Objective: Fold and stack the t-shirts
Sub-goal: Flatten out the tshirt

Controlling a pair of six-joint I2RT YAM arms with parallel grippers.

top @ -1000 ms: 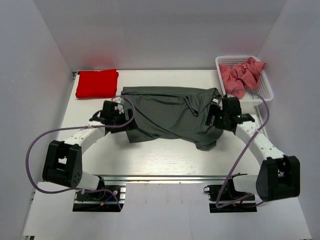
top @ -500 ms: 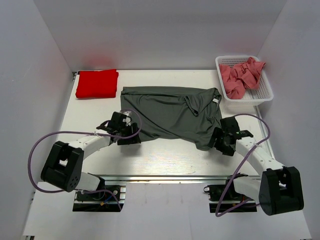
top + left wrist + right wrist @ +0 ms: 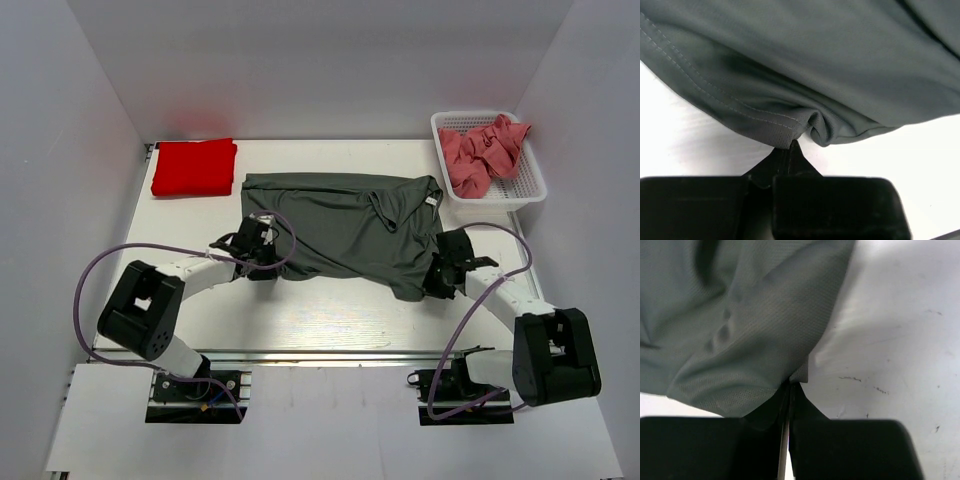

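A dark grey t-shirt (image 3: pixel 345 225) lies spread across the middle of the table. My left gripper (image 3: pixel 263 262) is at its near left hem corner. In the left wrist view the left gripper (image 3: pixel 790 146) is shut, with the stitched hem of the grey t-shirt (image 3: pixel 815 65) pinched at the tips. My right gripper (image 3: pixel 438 280) is at the near right corner. The right wrist view shows the right gripper (image 3: pixel 792 384) shut on a corner of the grey t-shirt (image 3: pixel 740 330). A folded red t-shirt (image 3: pixel 194 167) lies at the back left. Crumpled pink t-shirts (image 3: pixel 480 150) fill the basket.
The white mesh basket (image 3: pixel 535 185) stands at the back right corner. White walls enclose the table on the left, back and right. Bare white table (image 3: pixel 330 320) shows between the grey t-shirt and the arm bases.
Both grippers came down from the grey t-shirt's sides to its near hem corners and closed from wide open onto the fabric. The t-shirt's near edge has shifted slightly.
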